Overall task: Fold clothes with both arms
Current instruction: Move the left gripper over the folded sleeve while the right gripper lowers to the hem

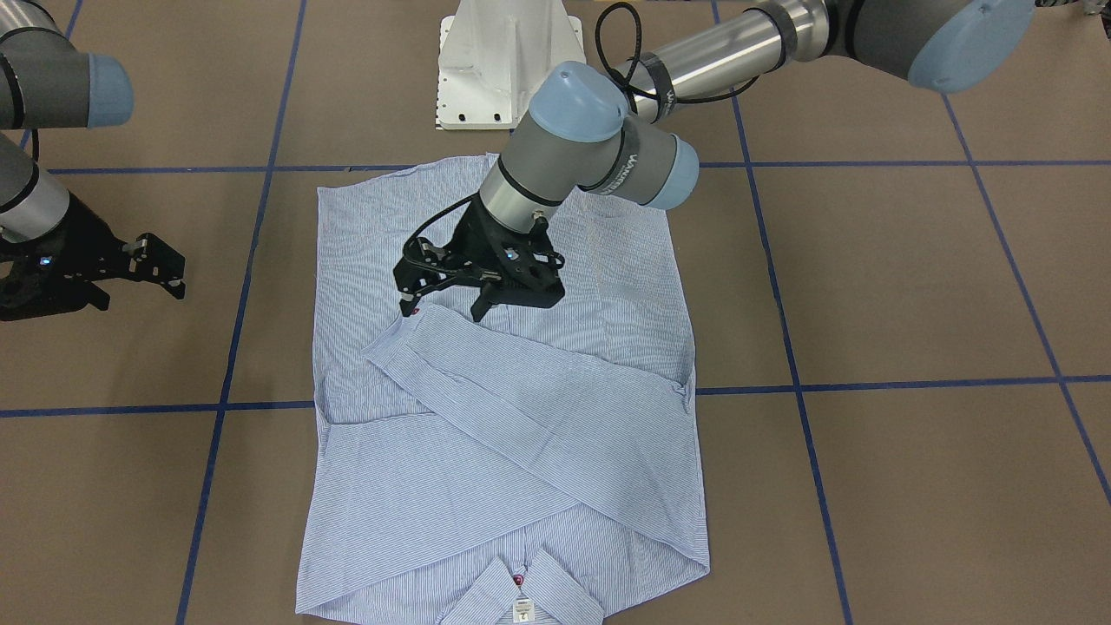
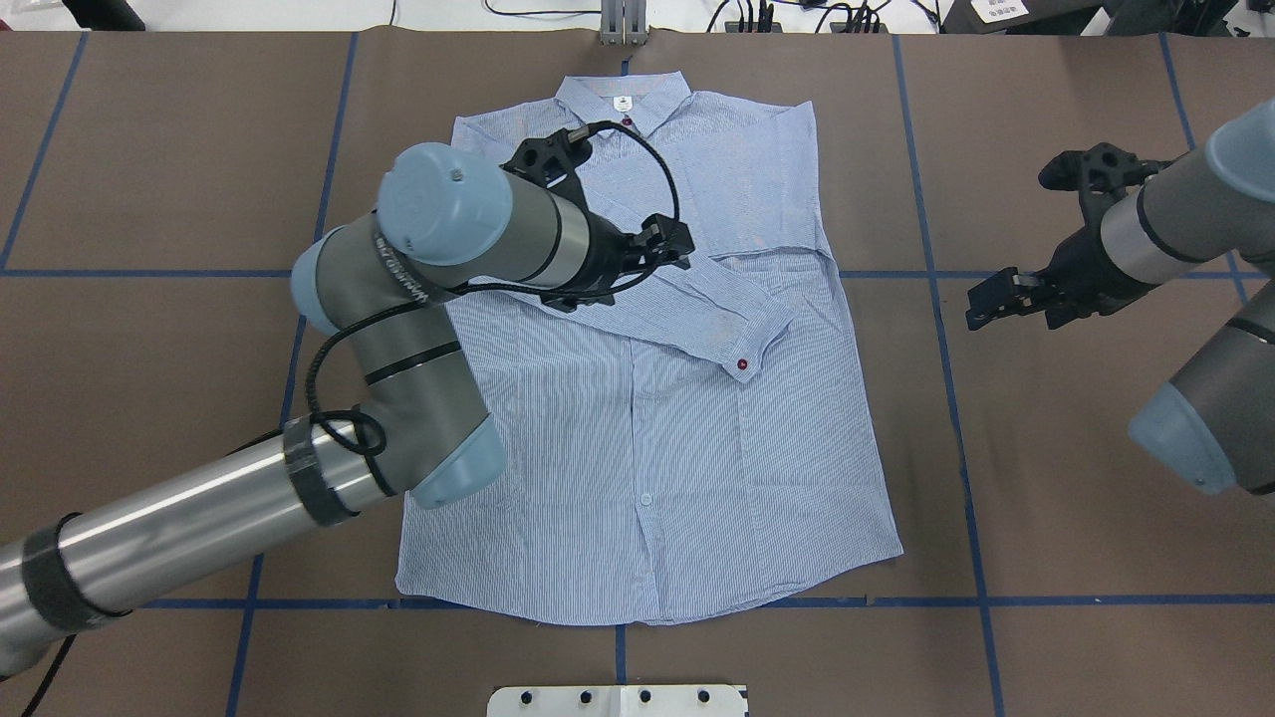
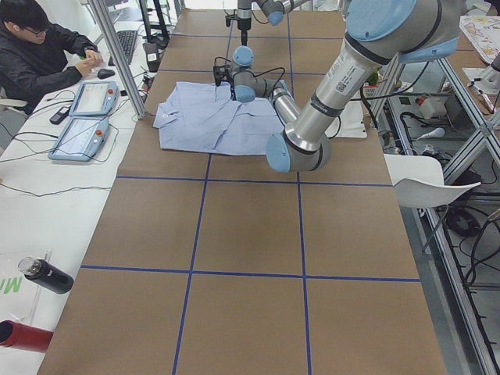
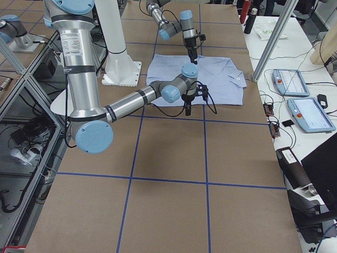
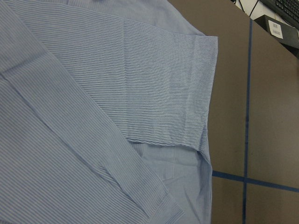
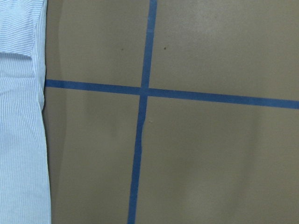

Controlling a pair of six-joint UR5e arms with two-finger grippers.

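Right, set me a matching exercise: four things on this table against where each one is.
Things:
1. collar
2. cuff
3. left arm
4. right arm

Places:
A. over the bare table, off the shirt
B. lying flat on the shirt's front
C. hanging above the shirt
D. at the shirt's end farthest from the robot

Pairs: 1-D, 2-B, 3-C, 4-A

Left arm (image 2: 398, 329) hides part of shirt (image 2: 647, 448).

Unreadably blurred lettering is being shown on the left arm (image 1: 631, 171). The neck label (image 1: 522, 608) print is likewise being lost.
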